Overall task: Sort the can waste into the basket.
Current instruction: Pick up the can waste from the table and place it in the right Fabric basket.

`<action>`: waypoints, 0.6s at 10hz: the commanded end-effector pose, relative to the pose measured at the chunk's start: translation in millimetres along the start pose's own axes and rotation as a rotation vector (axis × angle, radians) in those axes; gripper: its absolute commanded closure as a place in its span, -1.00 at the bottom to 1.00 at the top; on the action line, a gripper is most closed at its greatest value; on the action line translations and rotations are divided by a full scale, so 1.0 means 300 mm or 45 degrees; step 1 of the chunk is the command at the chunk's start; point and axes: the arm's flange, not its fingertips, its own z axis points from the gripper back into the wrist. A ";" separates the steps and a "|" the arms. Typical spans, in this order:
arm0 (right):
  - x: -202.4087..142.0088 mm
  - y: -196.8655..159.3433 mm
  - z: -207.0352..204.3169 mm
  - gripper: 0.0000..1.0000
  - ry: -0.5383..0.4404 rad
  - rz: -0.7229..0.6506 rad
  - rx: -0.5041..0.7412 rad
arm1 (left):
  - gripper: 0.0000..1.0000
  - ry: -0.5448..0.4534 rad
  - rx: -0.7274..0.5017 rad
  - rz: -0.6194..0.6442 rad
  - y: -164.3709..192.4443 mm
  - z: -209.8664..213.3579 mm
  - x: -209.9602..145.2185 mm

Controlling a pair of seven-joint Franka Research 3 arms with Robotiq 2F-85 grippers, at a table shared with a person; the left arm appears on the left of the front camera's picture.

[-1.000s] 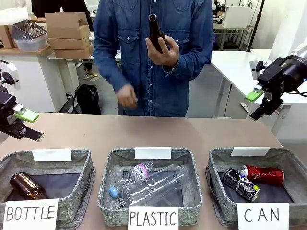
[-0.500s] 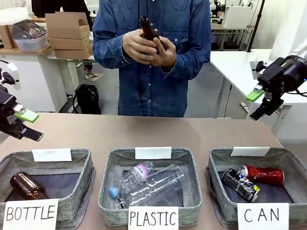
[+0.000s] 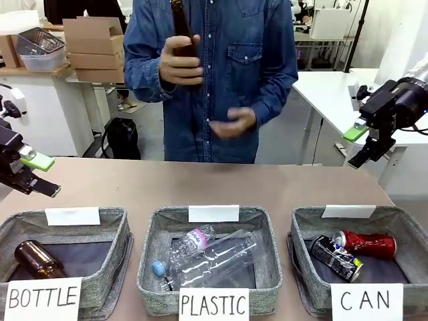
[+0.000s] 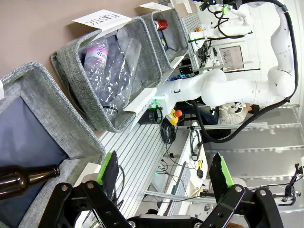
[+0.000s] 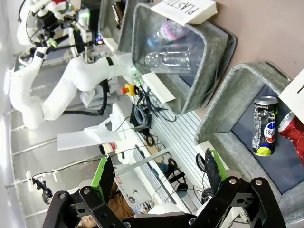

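Note:
Both cans lie inside the grey basket (image 3: 304, 267) signed "CAN" at the front right: a shiny red can (image 3: 366, 243) and a dark can (image 3: 335, 257) with a blue-red logo. In the right wrist view the dark can (image 5: 264, 126) and a bit of the red can (image 5: 295, 135) rest on that basket's (image 5: 223, 111) dark floor. My right gripper (image 3: 358, 144) hangs open high at the right edge, above and behind the basket, its green-padded fingers (image 5: 105, 176) spread with nothing between. At the left edge, over the table, my left gripper (image 3: 40, 175) is open and empty too.
A person in a denim shirt stands across the table, one hand (image 3: 179, 61) holding up a brown glass bottle (image 3: 183, 32). The "PLASTIC" basket (image 3: 151, 264) holds clear bottles (image 3: 207, 257); the "BOTTLE" basket (image 3: 110, 264) holds a brown bottle (image 3: 39, 261).
The person passed the brown bottle from one hand to the other and raised it toward picture left; the freed hand dropped lower. Neither arm moved, and the cans stayed put.

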 end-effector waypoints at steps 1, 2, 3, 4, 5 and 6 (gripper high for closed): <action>-0.004 0.004 0.015 -1.00 0.013 0.018 -0.010 | -1.00 -0.105 0.166 0.028 -0.065 0.194 -0.073; -0.004 0.004 0.015 -1.00 0.013 0.018 -0.010 | -1.00 -0.193 0.278 0.104 -0.067 0.334 -0.144; -0.004 0.004 0.015 -1.00 0.013 0.018 -0.010 | -1.00 -0.206 0.281 0.115 -0.064 0.421 -0.214; -0.004 0.004 0.015 -1.00 0.013 0.018 -0.010 | -1.00 -0.214 0.361 0.173 -0.057 0.517 -0.294; -0.004 0.004 0.015 -1.00 0.013 0.018 -0.010 | -1.00 -0.354 0.362 0.242 -0.055 0.636 -0.385; -0.004 0.004 0.015 -1.00 0.013 0.018 -0.010 | -1.00 -0.445 0.370 0.253 -0.064 0.687 -0.436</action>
